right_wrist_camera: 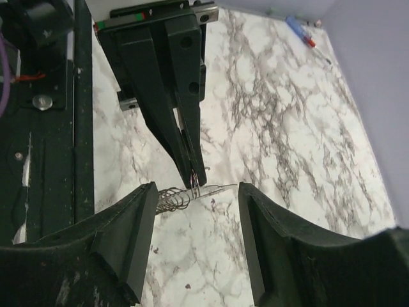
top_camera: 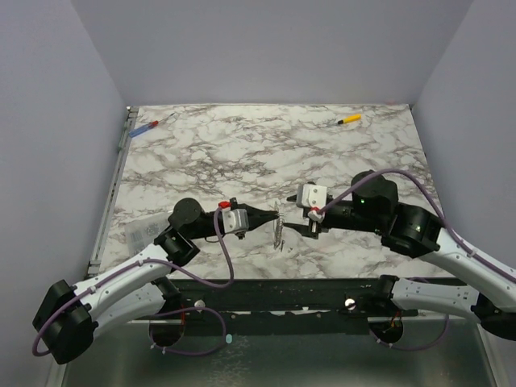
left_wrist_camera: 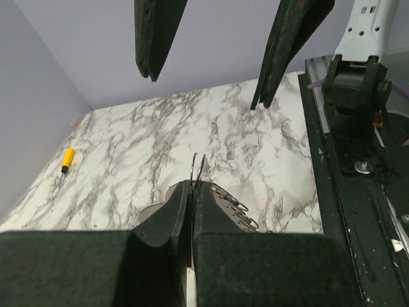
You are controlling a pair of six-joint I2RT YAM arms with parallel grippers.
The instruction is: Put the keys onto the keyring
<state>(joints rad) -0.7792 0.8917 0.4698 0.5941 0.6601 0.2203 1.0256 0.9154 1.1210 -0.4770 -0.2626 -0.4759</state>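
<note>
- Overhead view: the two arms meet over the near middle of the marble table (top_camera: 242,153). The left gripper (top_camera: 272,216) and right gripper (top_camera: 294,226) face each other tip to tip. The keys (top_camera: 280,235) show only as a thin pale streak below the left tip. The keyring cannot be made out at this size.
- Left wrist view: the left gripper (left_wrist_camera: 192,187) is fully closed, pinching the keyring (left_wrist_camera: 199,167), which stands on edge as thin dark arcs above the fingertips. The keys (left_wrist_camera: 236,210) fan out just to the right of the fingers.
- Right wrist view: the right gripper (right_wrist_camera: 198,195) stands part open and grips nothing. Its fingers (right_wrist_camera: 144,224) flank the keyring (right_wrist_camera: 193,184) and the keys (right_wrist_camera: 171,198). The keys lie just beside one finger; whether they touch it cannot be told.
- Long axis: the keys trail from the keyring towards the near edge of the table. Whether their far end rests on the marble cannot be told.
- Far edge: a yellow-handled tool (top_camera: 349,119) lies at the right and a blue-and-red tool (top_camera: 145,127) at the left. Each wrist view catches only one of them.
</note>
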